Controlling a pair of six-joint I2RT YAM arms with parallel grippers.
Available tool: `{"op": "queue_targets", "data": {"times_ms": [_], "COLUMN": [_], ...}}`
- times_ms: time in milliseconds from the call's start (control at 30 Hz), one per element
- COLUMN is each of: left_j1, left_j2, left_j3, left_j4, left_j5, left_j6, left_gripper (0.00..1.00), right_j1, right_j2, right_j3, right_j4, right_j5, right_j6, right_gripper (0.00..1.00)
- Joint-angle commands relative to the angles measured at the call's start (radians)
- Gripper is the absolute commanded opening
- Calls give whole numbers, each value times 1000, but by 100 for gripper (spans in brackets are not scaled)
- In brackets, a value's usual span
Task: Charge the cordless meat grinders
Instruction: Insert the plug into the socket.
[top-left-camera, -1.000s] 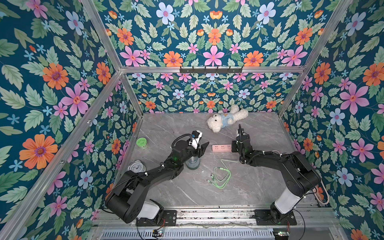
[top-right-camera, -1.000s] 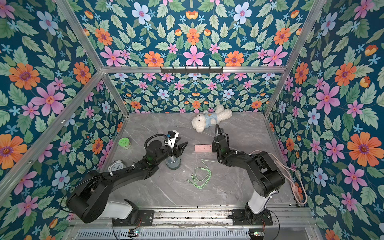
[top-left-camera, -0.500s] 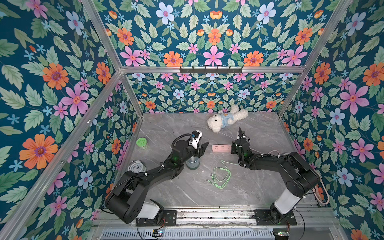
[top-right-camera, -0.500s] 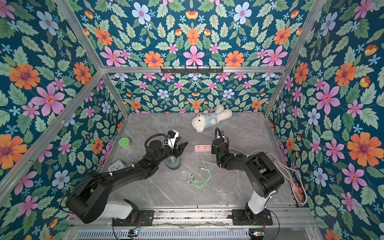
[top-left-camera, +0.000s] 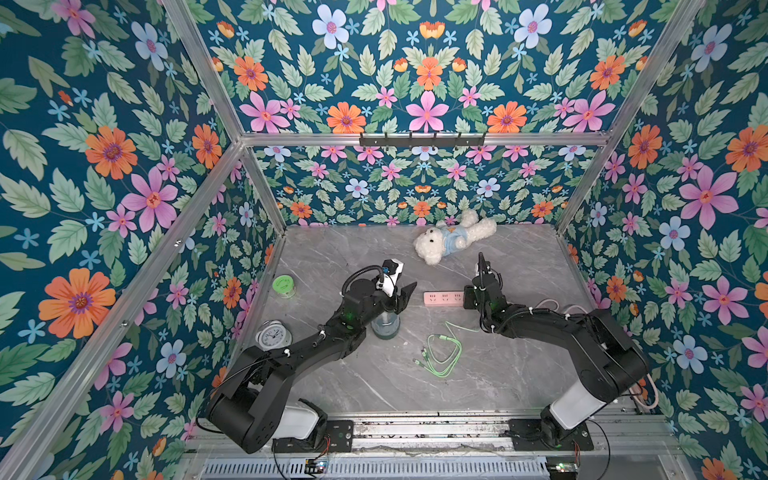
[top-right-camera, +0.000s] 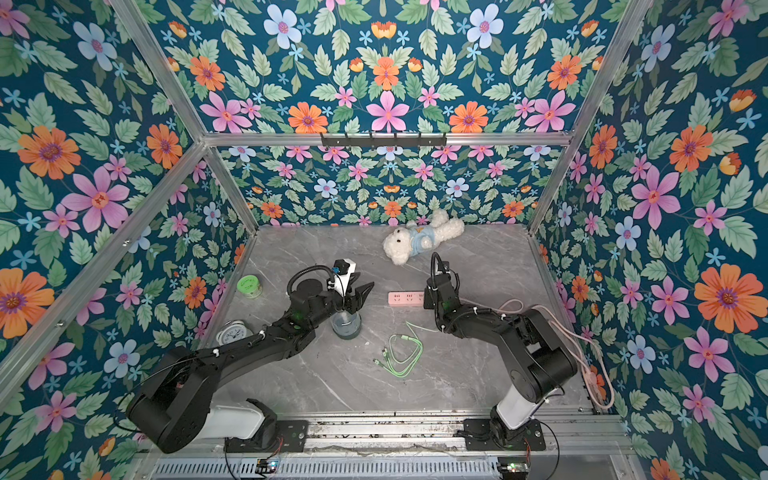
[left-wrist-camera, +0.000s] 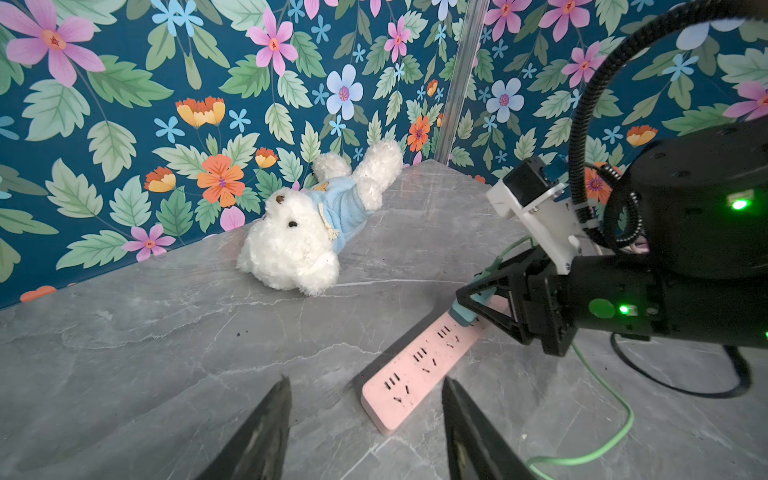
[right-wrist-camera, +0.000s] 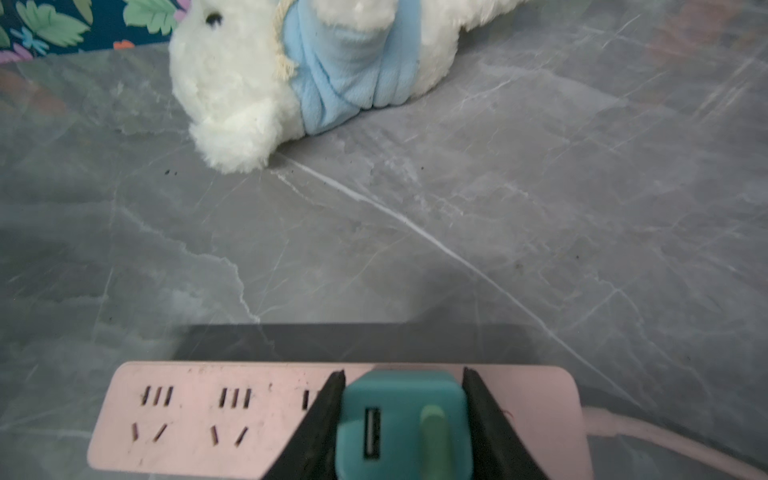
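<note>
The cordless meat grinder stands upright on the grey table, its top hidden under my left wrist. My left gripper reaches past it toward the pink power strip; its fingers are open with the strip's near end showing between them, beyond the tips. My right gripper is shut on a teal charger adapter at the strip's right end. A green cable runs from the adapter and lies coiled on the table.
A white plush bear lies at the back. A jar with a green lid and a white alarm clock sit by the left wall. The strip's pink cord loops along the right wall.
The right wrist has shifted slightly at the end of the power strip. The left arm and the grinder have stayed in place.
</note>
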Motion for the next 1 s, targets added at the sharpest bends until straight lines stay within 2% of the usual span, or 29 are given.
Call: {"op": "queue_targets", "data": {"times_ms": [0,100,267,500,633,967], "left_j1": [0,2,2,5,21,29], "left_j2": [-23,-38,-50,-84,-120,-242], "left_j3": [1,5,27,34,15,-45], "left_j4": [-8,-52,-115,-210,-235,-385], "left_j5": [-29,-60,-100,-173,-167,-204], "left_j6": [33,41,33,-8,-57,-126], "left_gripper": [63,66,70,75,76,77], "right_j1": [6,6,6,6,0,34], "right_j2": [-43,-70,-115,-216,-276,-374], "right_j3": [21,43,59,81,64,49], "right_j4": [-195,-218,-246,-321,-281,-251], "right_j5": [-105,-123,-141,-242,-362,-524], "right_j6": [19,16,4,-26,-55,-168], "right_gripper": [47,61,70,71,71,70]}}
